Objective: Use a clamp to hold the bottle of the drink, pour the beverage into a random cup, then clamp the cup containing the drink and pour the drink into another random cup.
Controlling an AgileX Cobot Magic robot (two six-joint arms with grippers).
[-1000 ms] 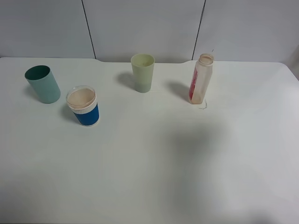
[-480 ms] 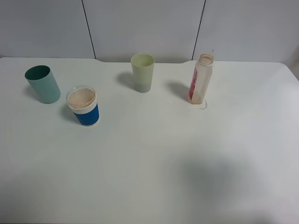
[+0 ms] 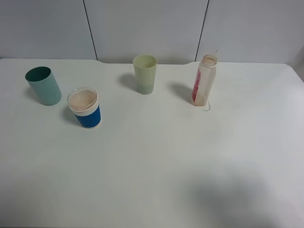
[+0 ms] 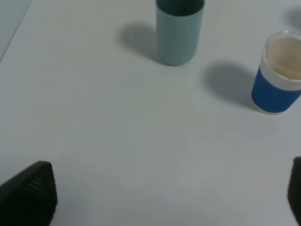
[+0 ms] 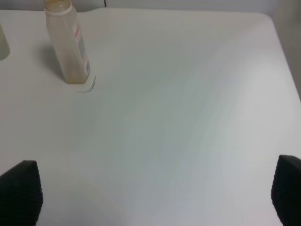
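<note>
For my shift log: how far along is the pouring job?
Done: uncertain; the blue cup looks tan inside, perhaps filled. In hand: nothing; left gripper and right gripper are open and empty, the bottle stands free. Left: possibly every pour; the pictures don't settle it.

You had four things standing mouth-up on the white desk (image 3: 152, 161), all toward the far half. Far left: dark teal tumbler (image 3: 43, 87). Just beside it, nearer the camera, apart: short blue cup (image 3: 85, 110), white ribbed band, clear rim, inside looked pale tan; liquid or not, you couldn't tell. Middle back: pale yellow-green tumbler (image 3: 145, 76), contents not visible. Right of it, well apart: translucent bottle (image 3: 204, 83), uncapped, red label (image 3: 195, 90) on its left side. A thin dark mark (image 3: 207, 109) lay on the desk by its base. A soft shadow (image 3: 232, 199) fell on the near right. Grey wall panels (image 3: 142, 28) stood behind.
</note>
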